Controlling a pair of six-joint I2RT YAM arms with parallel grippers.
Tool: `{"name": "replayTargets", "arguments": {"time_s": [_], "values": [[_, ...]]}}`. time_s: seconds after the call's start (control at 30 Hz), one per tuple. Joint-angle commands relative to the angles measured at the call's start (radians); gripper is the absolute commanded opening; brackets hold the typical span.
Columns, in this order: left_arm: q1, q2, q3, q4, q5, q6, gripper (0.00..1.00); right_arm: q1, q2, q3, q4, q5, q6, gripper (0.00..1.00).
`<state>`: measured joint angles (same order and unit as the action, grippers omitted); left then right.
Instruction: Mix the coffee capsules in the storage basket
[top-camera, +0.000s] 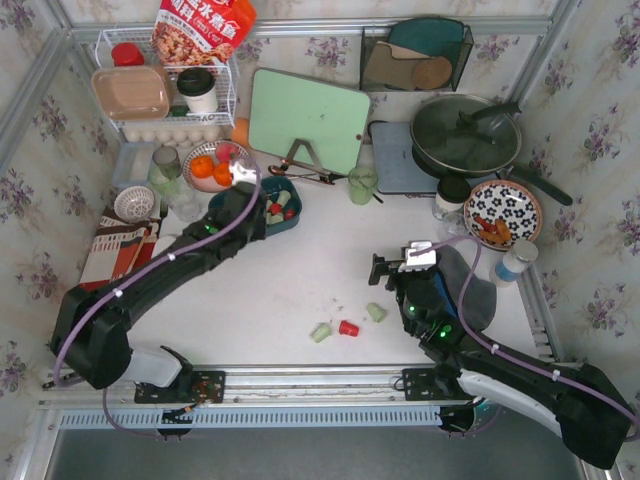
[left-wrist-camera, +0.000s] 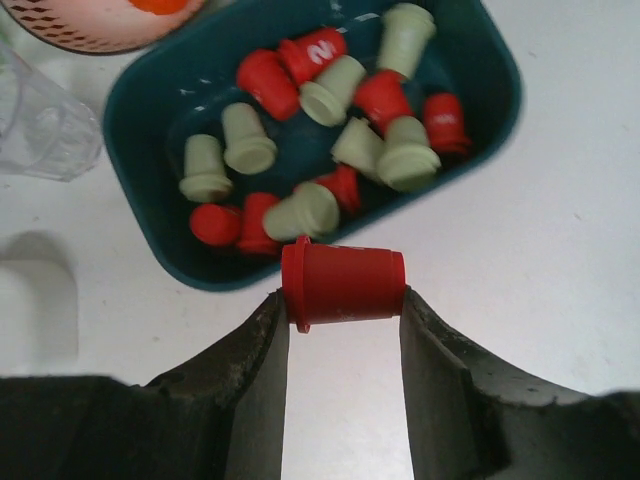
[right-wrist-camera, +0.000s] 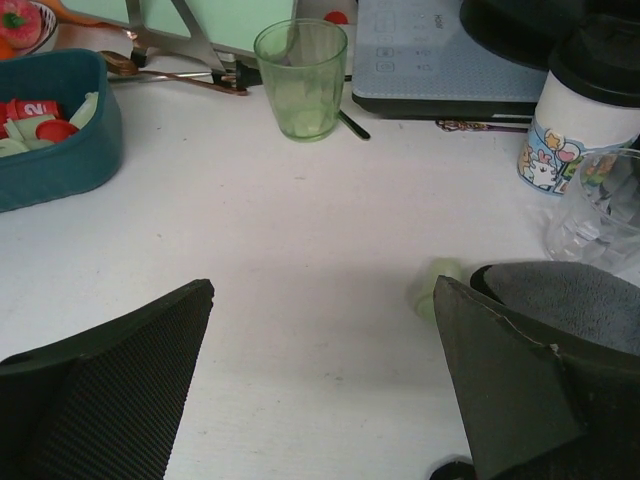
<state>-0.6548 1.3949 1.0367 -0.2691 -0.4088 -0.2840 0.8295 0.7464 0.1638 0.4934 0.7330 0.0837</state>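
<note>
Capsules (left-wrist-camera: 330, 90), red and mint green, lay jumbled in the basket (left-wrist-camera: 135, 150), which sat on the table (left-wrist-camera: 540, 260) just beside oranges (top-camera: 203, 167). The left jaws clenched 1 red capsule (left-wrist-camera: 345, 285) sideways, just by the basket's near rim. The right jaws stood wide apart and empty, low over the table. 3 loose capsules (top-camera: 348, 327), 2 green and 1 red, lay on the table near the right arm, well apart from the basket.
</note>
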Motion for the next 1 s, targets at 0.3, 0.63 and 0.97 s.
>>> {"name": "replayTargets", "arguments": {"time_s": [0.3,0.63,0.97], "values": [[0.326,0.307,0.177,0.049,0.254,0.023,0.35,0.000,0.079,0.045,0.023,-0.110,0.010,1.00],[0.346,0.352,0.179,0.061,0.244,0.017,0.80,0.001,0.146,0.093,-0.021,-0.339,-0.004,1.00],[0.330,0.013,-0.062,0.121,0.340,-0.071,0.99,0.030,0.136,0.200,-0.314,-0.447,0.175,1.00]]}}
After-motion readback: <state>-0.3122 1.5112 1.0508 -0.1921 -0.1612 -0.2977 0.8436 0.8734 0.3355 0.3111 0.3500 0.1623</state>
